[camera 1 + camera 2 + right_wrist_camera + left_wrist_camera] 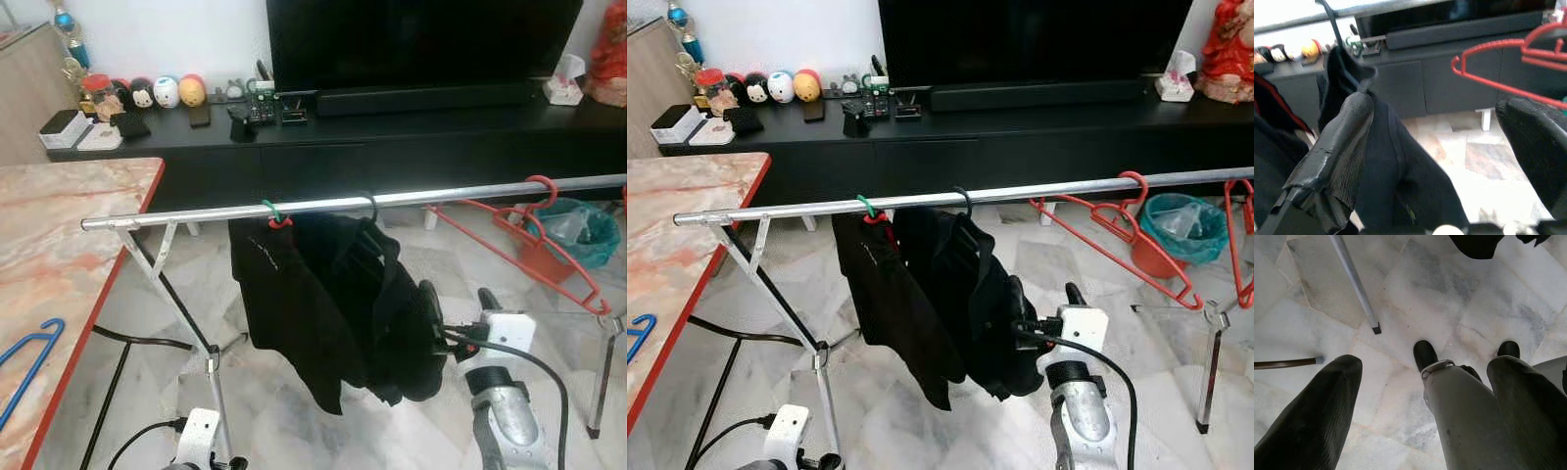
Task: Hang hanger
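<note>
Step in hand, as I judge it: hang is done or nearly so. The black garment [955, 304] on its black hanger [965, 201] has the hook over the metal clothes rail [1019, 193], near the rail's middle, just beside a second dark garment [877, 294] whose green hook [865, 205] sits closer to the rail's left end.

R gripper [1043, 304] is low by the hung garment's right side. In the right wrist view the fingers [1334, 166] stand spread wide apart, released, one pressed against the cloth, the other well clear; nothing clamped between them. L gripper [1420, 396] points at the marble floor [1449, 298] near a rack leg [1354, 281], fingers apart, empty, idle.

Next move, my guess: draw the R arm back & down, away from the cloth w/o snagging it, so the hook isn't dragged along or off the rail. Check the hook seats fully first; it's thin and hard to make out.

Spare red hangers [1117, 230] hang toward the rail's right end, a blue hanger [24, 357] lies at the front edge of the marble-top table [69, 225]. TV console [1019, 127] behind carries small figurines [774, 86].

Writing/brands: none readable; a faint mark on the left garment is too small to tell.
</note>
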Tool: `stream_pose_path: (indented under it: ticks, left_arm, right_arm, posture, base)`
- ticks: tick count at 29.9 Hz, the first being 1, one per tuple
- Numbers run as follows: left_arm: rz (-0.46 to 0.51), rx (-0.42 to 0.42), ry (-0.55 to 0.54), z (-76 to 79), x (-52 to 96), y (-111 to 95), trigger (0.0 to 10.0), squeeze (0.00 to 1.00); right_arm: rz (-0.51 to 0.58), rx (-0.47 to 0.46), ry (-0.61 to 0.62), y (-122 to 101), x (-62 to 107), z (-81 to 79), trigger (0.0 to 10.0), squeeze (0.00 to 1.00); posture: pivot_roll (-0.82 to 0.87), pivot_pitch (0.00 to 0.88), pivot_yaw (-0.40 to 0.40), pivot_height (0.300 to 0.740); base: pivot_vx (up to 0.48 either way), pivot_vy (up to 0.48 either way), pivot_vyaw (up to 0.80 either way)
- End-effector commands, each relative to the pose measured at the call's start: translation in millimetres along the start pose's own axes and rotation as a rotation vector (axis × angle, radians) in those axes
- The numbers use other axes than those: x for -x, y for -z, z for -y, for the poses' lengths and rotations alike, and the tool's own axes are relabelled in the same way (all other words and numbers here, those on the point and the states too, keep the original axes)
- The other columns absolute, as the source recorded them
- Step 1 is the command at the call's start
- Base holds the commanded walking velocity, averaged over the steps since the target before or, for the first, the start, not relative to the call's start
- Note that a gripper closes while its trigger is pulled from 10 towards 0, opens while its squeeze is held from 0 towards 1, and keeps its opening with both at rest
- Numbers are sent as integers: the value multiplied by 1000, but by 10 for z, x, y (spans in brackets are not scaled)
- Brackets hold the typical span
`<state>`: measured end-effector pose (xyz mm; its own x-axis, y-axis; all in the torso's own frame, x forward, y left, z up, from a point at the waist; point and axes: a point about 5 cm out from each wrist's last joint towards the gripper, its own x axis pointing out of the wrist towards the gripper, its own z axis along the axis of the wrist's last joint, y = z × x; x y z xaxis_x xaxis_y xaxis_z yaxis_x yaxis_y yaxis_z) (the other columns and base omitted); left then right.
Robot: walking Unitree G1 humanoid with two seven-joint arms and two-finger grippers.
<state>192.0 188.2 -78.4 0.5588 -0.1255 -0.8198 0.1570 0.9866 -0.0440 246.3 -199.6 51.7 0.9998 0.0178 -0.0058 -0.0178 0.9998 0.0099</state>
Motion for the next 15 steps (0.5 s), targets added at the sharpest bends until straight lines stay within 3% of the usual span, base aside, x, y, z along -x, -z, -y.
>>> stream_pose_path:
  ticks: [1, 10, 15]
  left_arm:
    - [-22, -1, -19, -45, 23, 84, 10000, 0]
    - [-46, 2, -33, -31, 36, 182, 10000, 0]
    - [-54, 9, -38, -24, 42, 223, 10000, 0]
  right_arm:
    - [-21, 21, -12, 10, 31, -3, 10000, 0]
    - [-41, 38, -23, 26, 67, 35, 10000, 0]
    - [-54, 17, -15, 33, 43, 40, 10000, 0]
  posture:
    - [-71, 0, 71, 740]
    - [-75, 0, 74, 740]
    - [-75, 0, 74, 740]
  base:
    - [0, 0, 0]
    - [0, 0, 719]
    - [0, 0, 0]
